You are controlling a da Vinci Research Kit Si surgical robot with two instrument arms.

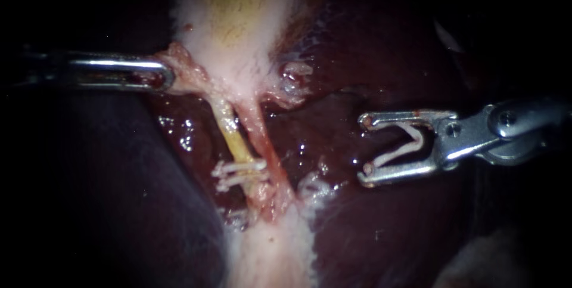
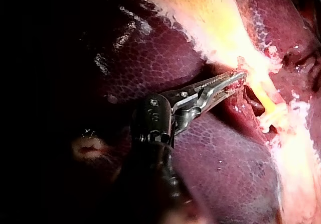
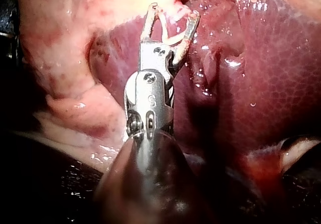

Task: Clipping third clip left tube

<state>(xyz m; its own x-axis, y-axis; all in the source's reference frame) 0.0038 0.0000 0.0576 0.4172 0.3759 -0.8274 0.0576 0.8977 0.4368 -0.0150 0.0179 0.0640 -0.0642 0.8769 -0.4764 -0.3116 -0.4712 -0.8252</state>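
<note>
Wet dark-red liver (image 1: 387, 234) amid darkness, left instrument (image 1: 164, 77) clenched on gallbladder (image 1: 238, 25) edge, right instrument (image 1: 364, 146) grasping open clip (image 1: 396, 154), clear of left tube (image 1: 235, 142).

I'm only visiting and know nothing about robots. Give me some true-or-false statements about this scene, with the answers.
1. The right tool carries a white clip between its jaws. True.
2. That clip is already around the yellow tube. False: it is well apart from it, over the liver.
3. Two clips sit on the yellow tube. True.
4. The left tool hangs free with open jaws. False: its jaws grip pale tissue beside the tubes' upper end.
</note>
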